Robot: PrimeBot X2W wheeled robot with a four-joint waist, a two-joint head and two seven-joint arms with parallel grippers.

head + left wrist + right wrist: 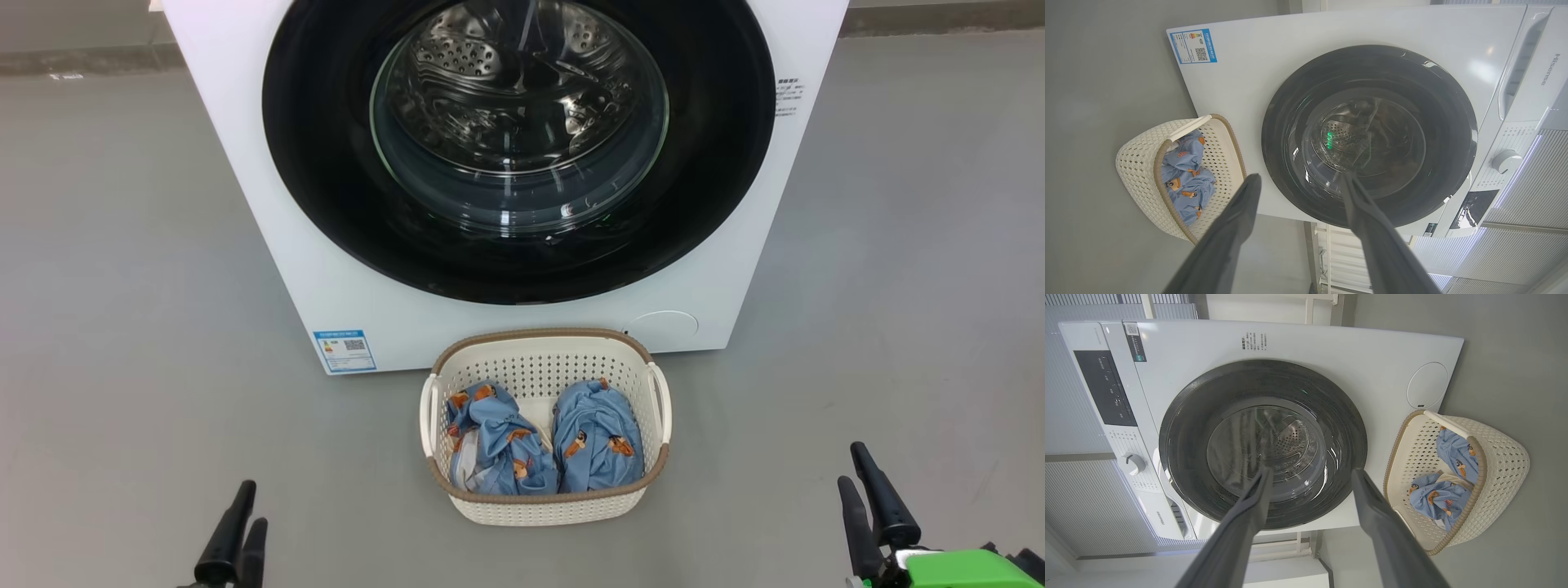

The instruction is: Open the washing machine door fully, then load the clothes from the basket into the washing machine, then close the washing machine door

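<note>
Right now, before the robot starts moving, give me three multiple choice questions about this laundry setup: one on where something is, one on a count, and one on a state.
1. Where does the basket stand relative to the washing machine?
A. On top of it
B. Inside it
C. On the floor in front of it

2. How many clothes bundles lie in the basket?
A. One
B. Two
C. Four

3. The washing machine door is:
A. Shut
B. Swung wide open
C. Taken off

Answers:
1 C, the basket sits on the grey floor before the machine's white front.
2 B, two blue printed bundles lie side by side.
3 A, its black rim lies flush on the machine's front.
</note>
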